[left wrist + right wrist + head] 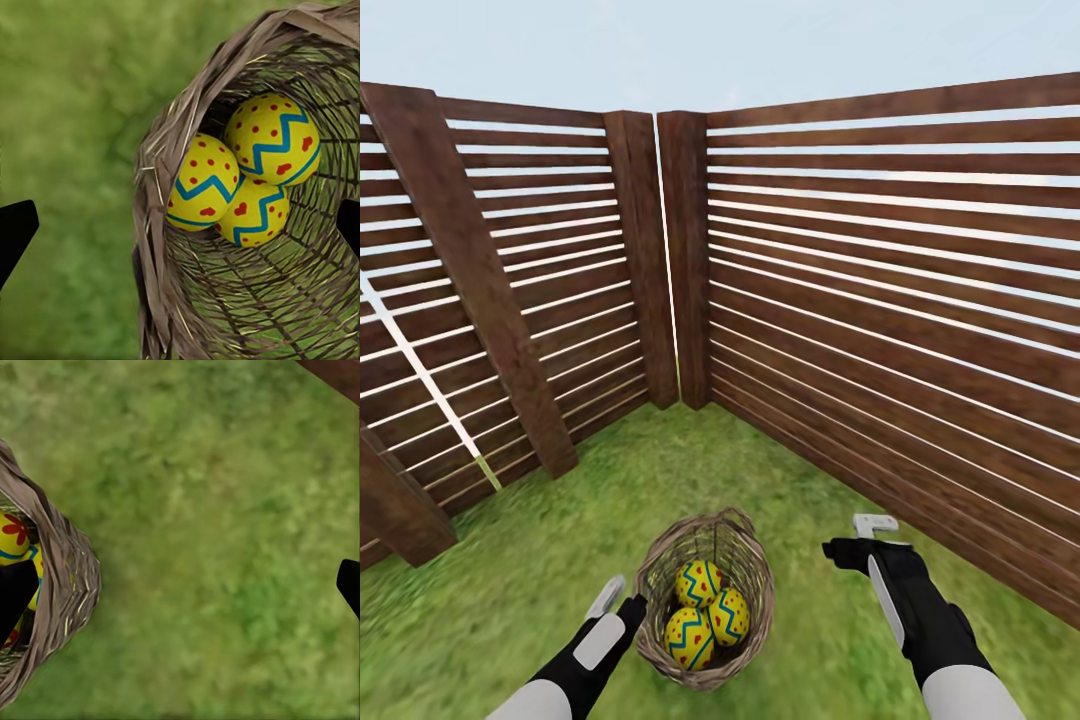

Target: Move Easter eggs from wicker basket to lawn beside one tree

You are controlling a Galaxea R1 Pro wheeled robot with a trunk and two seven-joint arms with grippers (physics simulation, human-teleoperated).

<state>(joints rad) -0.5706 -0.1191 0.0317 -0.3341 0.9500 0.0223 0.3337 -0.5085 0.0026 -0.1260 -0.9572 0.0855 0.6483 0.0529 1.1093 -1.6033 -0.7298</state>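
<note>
Overhead: tan woven wicker basket (703,600) on green grass lawn (480,590), brown slatted wooden fence (880,300) behind. Left wrist: three yellow zigzag-banded, red-dotted eggs (240,180) inside. Both jaws spread.

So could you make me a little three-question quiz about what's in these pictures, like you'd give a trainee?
1. Count: how many Easter eggs lie in the wicker basket?
2. True or false: the left claw already grips an egg.
3. Pick one: the right claw hangs over (a) the basket, (b) the lawn beside the basket, (c) the wooden fence.

Key:
1. Three, touching one another in a cluster.
2. False. The left claw sits at the basket's rim, one finger outside it, open and holding nothing.
3. (b). The right wrist view looks down on grass, with the basket off to one side.
</note>
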